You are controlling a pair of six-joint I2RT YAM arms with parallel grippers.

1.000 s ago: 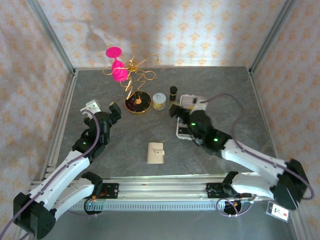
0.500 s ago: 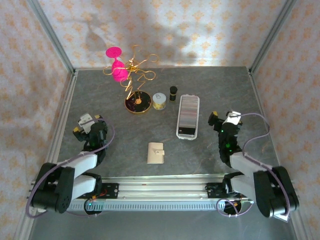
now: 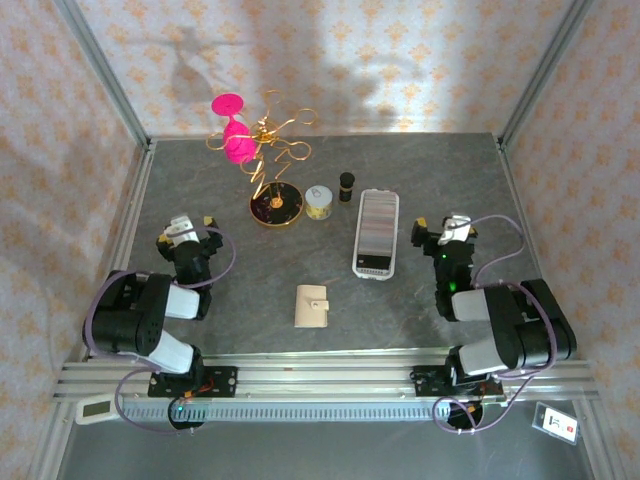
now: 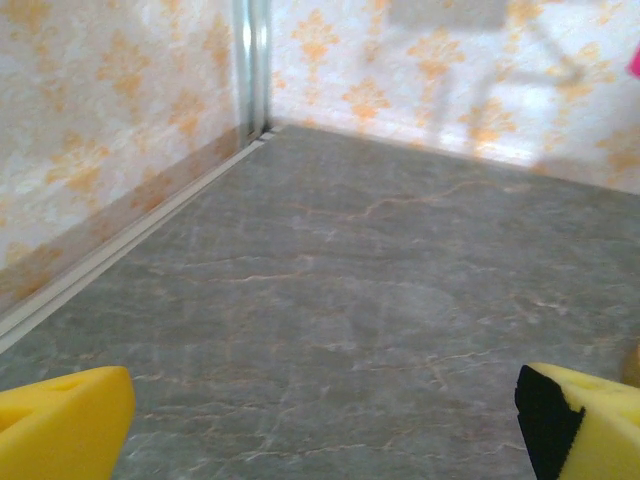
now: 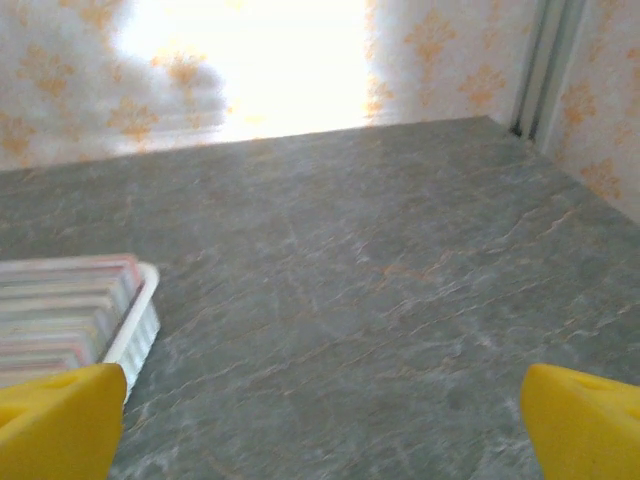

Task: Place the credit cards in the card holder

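Left wrist view: the left fingers (image 4: 60,425) stand spread as wide as they go, one yellow tip at each lower corner, with nothing between them. Ahead of them lies bare grey marbled surface (image 4: 330,280), running to a wallpapered wall (image 4: 100,100) with orange motifs and a metal corner post (image 4: 252,60).

Right wrist view: the right fingers (image 5: 55,420) are likewise fully apart and hold nothing. A long white open plastic basket (image 5: 70,305) with pale rows in it lies on the surface just beyond the tip on the left of the view. Whether those rows are cards cannot be told from here.

Top external view: the card holder (image 3: 312,305), a small cream-beige wallet, lies flat and closed on the surface, its snap tab on its right side. It sits between the two arms near the front edge, well apart from both sets of fingers. The white basket lies lengthwise behind it and a little to the right. Both arms are folded low over their bases, their fingers pointing towards the back wall. Further back stand a gold wire stand (image 3: 275,208) on a dark round base with a bright pink ornament (image 3: 232,128) on it, a small pale round jar (image 3: 319,203) just beside the base, and a small dark bottle (image 3: 347,184) near the far end of the basket
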